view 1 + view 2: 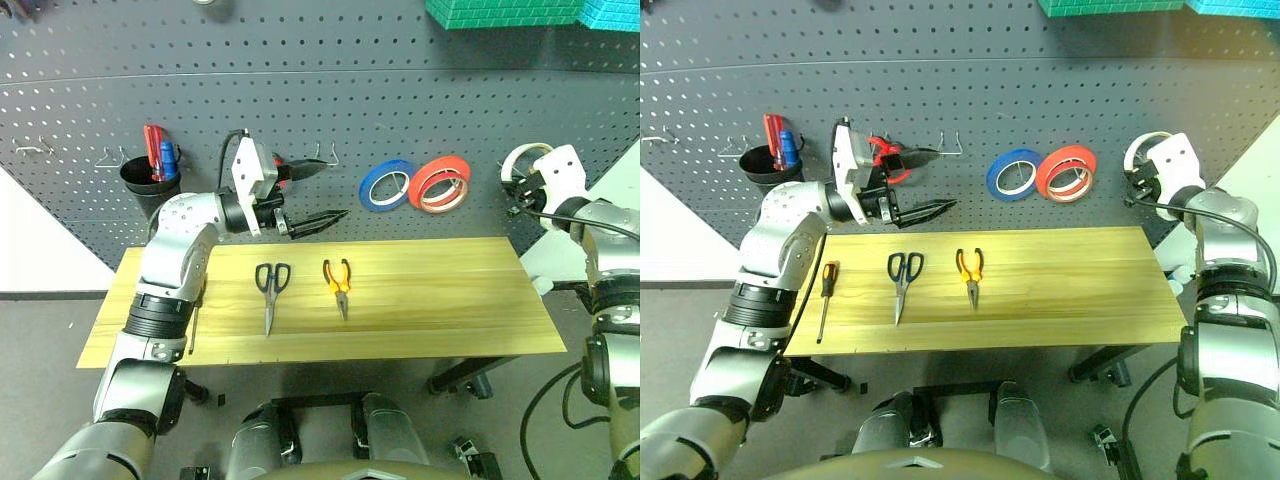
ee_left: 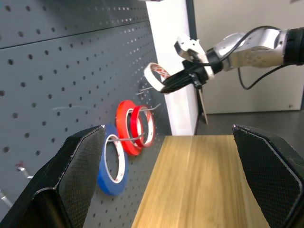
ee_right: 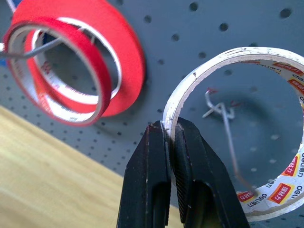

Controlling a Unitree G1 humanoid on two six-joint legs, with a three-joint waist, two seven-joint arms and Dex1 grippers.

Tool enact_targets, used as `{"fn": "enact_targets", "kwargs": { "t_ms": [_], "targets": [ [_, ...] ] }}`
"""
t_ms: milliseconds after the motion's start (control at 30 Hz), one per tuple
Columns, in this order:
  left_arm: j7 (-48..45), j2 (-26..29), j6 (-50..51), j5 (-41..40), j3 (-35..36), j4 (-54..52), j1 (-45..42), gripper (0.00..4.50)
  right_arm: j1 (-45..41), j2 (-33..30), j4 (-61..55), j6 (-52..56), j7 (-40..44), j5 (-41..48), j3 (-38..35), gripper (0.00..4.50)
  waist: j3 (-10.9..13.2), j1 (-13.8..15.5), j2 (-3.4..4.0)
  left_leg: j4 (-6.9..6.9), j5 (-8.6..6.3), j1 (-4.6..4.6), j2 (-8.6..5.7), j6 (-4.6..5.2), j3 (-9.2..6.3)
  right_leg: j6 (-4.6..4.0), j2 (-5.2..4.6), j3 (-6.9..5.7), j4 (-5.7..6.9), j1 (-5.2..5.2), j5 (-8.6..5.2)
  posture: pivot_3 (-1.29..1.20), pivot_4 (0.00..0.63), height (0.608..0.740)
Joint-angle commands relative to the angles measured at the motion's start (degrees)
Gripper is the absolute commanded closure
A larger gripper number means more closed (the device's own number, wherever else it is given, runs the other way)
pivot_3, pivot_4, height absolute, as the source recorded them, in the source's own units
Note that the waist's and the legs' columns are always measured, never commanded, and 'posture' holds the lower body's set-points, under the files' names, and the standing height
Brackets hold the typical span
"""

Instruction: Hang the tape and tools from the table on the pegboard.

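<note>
My right gripper [image 3: 170,130] is shut on the rim of the white tape [image 3: 266,118], holding the ring up against the pegboard [image 1: 400,100] at the far right. A wire hook [image 3: 221,111] shows through the ring. My left gripper [image 1: 338,216] hovers open and empty over the back edge of the table [image 1: 450,300], pointing right. On the table lie the black-handled scissors [image 1: 270,285], the orange-handled pliers [image 1: 337,282] and, at the left, the screwdriver [image 1: 825,295].
A blue tape roll [image 1: 386,185] and red rolls [image 1: 440,183] hang on hooks mid-board. Red-handled scissors [image 1: 885,155] hang behind my left gripper. A black cup [image 1: 150,178] with tools hangs at the left, beside bare hooks [image 1: 110,157]. Green boxes [image 1: 500,10] sit above.
</note>
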Motion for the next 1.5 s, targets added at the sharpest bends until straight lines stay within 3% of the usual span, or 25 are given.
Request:
{"fn": "enact_targets", "kwargs": {
  "t_ms": [33,300,433,667,767,967,1167,1333,1500],
  "targets": [
    [0.79,-0.30,-1.37,0.43,0.25,-0.15,-1.84,0.00,-4.11,1.57,2.93,-1.95,-1.56,-0.85,0.45,4.46,0.00,-0.13,0.01,0.00,0.00,0.01,0.00,0.01,0.00,0.01,0.00,0.00,0.01,0.00,0.00,-0.14,0.052,0.730],
    [1.81,-0.68,-1.37,1.47,-0.21,0.82,-1.98,0.00,-8.60,4.74,10.38,-2.54,-6.94,-3.06,1.15,4.46,-0.01,0.17,0.01,0.02,0.03,0.01,-0.01,0.04,0.02,0.03,-0.01,0.03,0.09,0.00,-0.03,-0.13,0.052,0.730],
    [1.86,-0.70,-0.99,1.33,-0.28,0.64,-2.05,0.00,-9.46,4.85,11.94,-2.79,-7.61,-3.57,1.30,3.39,-0.01,0.15,0.01,0.02,0.02,0.01,-0.02,0.03,0.03,0.03,-0.02,0.04,0.13,-0.02,-0.03,-0.13,0.054,0.730],
    [1.72,-0.39,1.45,1.56,-1.08,1.24,-2.70,0.00,-9.00,3.82,11.24,-3.13,-6.02,-3.09,0.65,1.00,-0.01,0.16,0.01,0.02,0.02,0.02,-0.02,0.03,0.03,0.04,-0.02,0.05,0.14,-0.02,-0.03,-0.13,0.054,0.730],
    [1.09,-0.22,3.19,1.37,-1.59,1.17,-2.81,0.00,-7.37,1.78,7.70,-1.88,-0.09,-1.53,0.15,0.01,-0.01,0.17,0.02,0.02,0.02,0.03,-0.02,0.03,0.03,0.05,-0.02,0.06,0.15,-0.02,-0.04,-0.13,0.053,0.730],
    [0.73,0.68,6.86,1.97,-2.70,1.64,-2.92,0.00,0.40,-3.77,-7.36,6.65,11.56,4.54,-2.76,0.01,-0.01,0.52,0.02,0.04,-0.03,0.05,-0.03,0.03,0.02,0.05,-0.06,0.07,0.16,-0.01,-0.05,-0.15,0.053,0.730],
    [-0.01,0.67,8.44,0.87,-2.55,0.79,-1.99,0.00,13.34,-7.89,-33.93,24.81,20.29,15.50,-6.73,0.01,-0.01,0.28,0.02,0.04,-0.18,0.04,-0.04,0.24,-0.01,-0.02,-0.14,0.06,0.27,-0.11,-0.10,-0.17,0.060,0.730],
    [-0.49,2.22,7.85,0.33,-1.42,-1.47,2.11,0.00,20.94,-8.51,-51.25,37.06,21.42,21.22,-5.91,0.01,-0.01,0.09,0.02,0.03,-0.23,0.14,-0.02,0.31,-0.04,-0.28,-0.15,0.06,0.38,-0.09,-0.30,-0.18,0.071,0.730],
    [0.04,5.50,8.24,-0.30,-0.04,-6.60,8.65,0.00,21.98,-5.45,-56.51,45.29,18.08,22.32,-2.07,0.01,0.00,0.21,-0.01,0.01,-0.24,0.18,0.02,0.30,-0.05,-0.44,-0.15,0.03,0.42,-0.11,-0.40,-0.15,0.088,0.730]
  ]
}}
